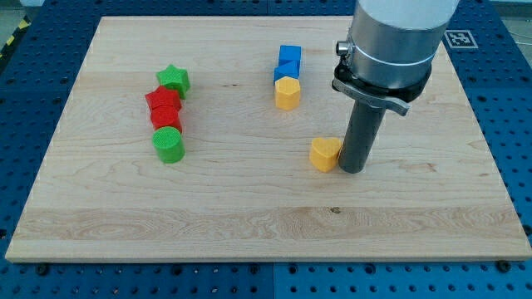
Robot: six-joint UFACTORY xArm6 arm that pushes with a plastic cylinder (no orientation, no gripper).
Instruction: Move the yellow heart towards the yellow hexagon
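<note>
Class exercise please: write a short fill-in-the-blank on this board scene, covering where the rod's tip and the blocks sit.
1. My tip stands at the view's ____ of the yellow heart.
2. The yellow hexagon lies just below two ____ blocks.
3. The green star tops a column whose bottom block is a green ____.

Missing words: right; blue; cylinder

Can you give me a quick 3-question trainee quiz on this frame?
1. True or false: my tip sits just on the view's right of the yellow heart.
2. Which block touches the yellow hexagon? A) green star B) blue block C) red block
3. Fill in: the green cylinder lies at the view's ____ end of the left column of blocks.

Key: 1 true. 2 B, the blue block sits just above it in the view. 3 bottom; the green star tops it, red blocks between.
</note>
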